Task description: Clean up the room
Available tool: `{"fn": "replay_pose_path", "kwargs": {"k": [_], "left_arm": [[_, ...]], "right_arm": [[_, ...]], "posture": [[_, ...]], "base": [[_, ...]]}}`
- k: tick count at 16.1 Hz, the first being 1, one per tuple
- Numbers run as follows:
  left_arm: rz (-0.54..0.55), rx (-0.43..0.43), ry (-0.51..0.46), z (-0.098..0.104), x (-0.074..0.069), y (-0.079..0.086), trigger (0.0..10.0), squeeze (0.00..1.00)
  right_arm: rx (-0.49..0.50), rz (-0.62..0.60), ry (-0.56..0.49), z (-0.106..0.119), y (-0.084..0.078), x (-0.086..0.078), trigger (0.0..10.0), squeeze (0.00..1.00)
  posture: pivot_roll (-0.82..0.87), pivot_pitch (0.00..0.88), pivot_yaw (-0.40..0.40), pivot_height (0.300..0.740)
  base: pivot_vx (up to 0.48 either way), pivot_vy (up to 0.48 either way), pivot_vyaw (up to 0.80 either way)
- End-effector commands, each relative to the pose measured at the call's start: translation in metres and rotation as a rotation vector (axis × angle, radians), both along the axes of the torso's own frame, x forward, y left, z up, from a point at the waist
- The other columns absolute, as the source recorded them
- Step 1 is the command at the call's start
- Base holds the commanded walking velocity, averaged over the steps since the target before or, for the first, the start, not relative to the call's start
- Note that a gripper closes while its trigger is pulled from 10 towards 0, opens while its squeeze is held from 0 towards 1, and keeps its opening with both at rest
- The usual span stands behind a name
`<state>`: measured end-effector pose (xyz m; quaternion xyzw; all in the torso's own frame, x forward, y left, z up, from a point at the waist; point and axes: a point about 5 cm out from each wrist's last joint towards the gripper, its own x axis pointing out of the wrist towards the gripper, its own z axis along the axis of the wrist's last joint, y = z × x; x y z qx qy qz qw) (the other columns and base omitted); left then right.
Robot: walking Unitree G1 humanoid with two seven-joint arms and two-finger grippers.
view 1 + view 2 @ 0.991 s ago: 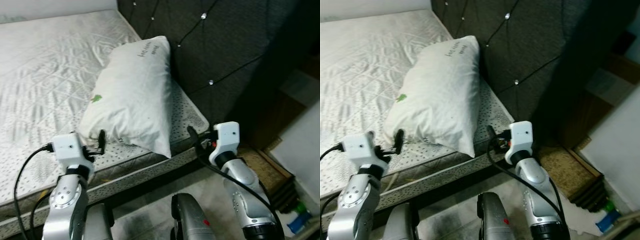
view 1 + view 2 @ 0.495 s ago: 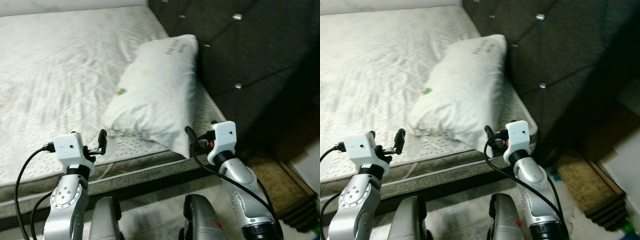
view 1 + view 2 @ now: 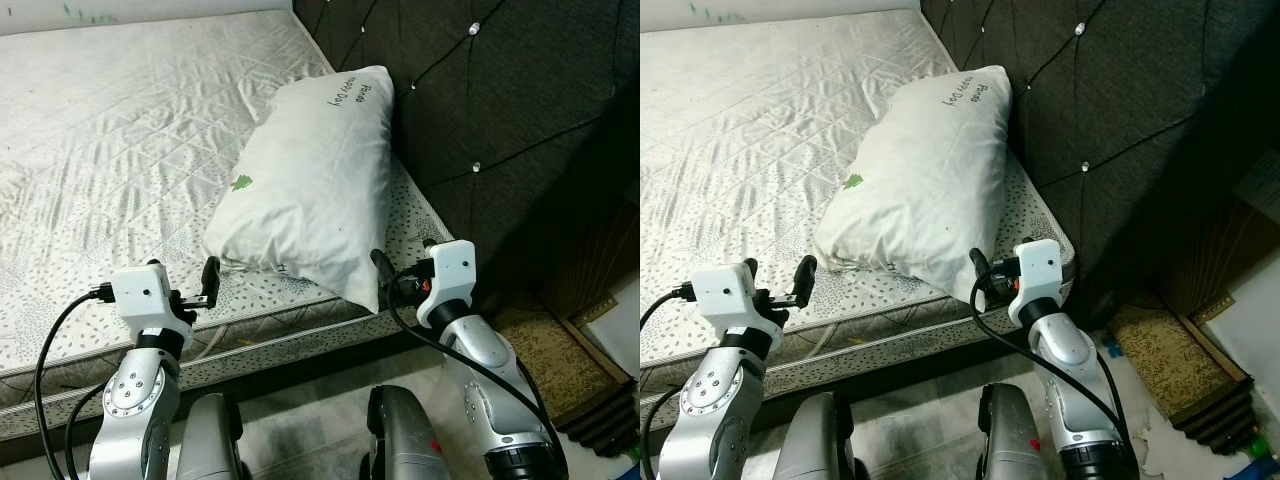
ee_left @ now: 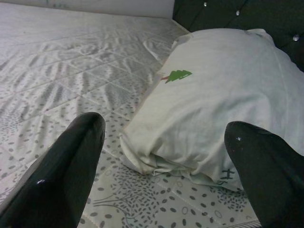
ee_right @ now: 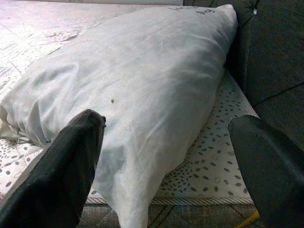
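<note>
White pillow [image 3: 310, 195] lies on the bare quilted mattress [image 3: 120, 150] at the robot's right end of the bed, long side running toward the dark tufted headboard [image 3: 500, 90], far end leaning against it. Small green tree logo on top, dark handwriting-style print near the far end; a few small dark specks on the cover. Near corner of the pillow overhangs the mattress edge a bit.

Left tool [image 3: 208, 283] is held up w/ fingers apart, just short of the bed's near edge, aimed at the pillow's near-left corner; not touching it. In the left wrist view both black fingers [image 4: 66, 175] frame that corner and the dotted mattress border.

Right tool [image 3: 980, 275] also has fingers spread, at the pillow's near-right corner by the mattress edge; can't tell if a fingertip touches the cover. Right wrist view looks along the pillow's length to the headboard, fingers [image 5: 61, 175] wide either side.

Floor [image 3: 310, 420] below is pale tile. A brown mat [image 3: 1165, 360] lies on the floor to the right, beside the headboard. Robot's silver legs show btw the arms.
</note>
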<state>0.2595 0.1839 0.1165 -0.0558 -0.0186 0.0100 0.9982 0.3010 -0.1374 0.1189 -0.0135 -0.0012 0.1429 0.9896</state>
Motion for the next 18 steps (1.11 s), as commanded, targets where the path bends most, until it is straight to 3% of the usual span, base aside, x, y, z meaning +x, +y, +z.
{"fn": "replay_pose_path", "kwargs": {"k": [1,5,12,18], "left_arm": [[-0.009,0.006,0.000,-0.0003,0.0005,-0.0012,10.0,0.00],[-0.012,0.009,0.001,-0.0005,0.0010,-0.0011,10.0,0.00],[-0.016,0.007,-0.002,-0.0009,0.0011,-0.0017,10.0,0.00],[0.010,0.011,0.026,-0.0044,0.0021,-0.0005,10.0,0.00]], "right_arm": [[-0.006,0.001,0.000,-0.0011,-0.0009,-0.0010,10.0,0.00],[-0.010,0.011,-0.011,-0.0002,-0.0007,-0.0010,10.0,0.00],[-0.008,0.014,-0.013,-0.0002,-0.0008,-0.0014,10.0,0.00],[0.005,0.002,-0.003,-0.0010,-0.0027,0.0000,10.0,0.00]], "posture": [[-0.13,0.129,-0.034,0.586],[-0.13,0.129,-0.034,0.586],[-0.13,0.131,-0.033,0.586],[-0.13,0.131,-0.033,0.586]], "base": [[0.270,0.000,0.00],[0.277,0.000,0.00],[0.294,0.000,0.45],[0.000,0.000,0.00]]}}
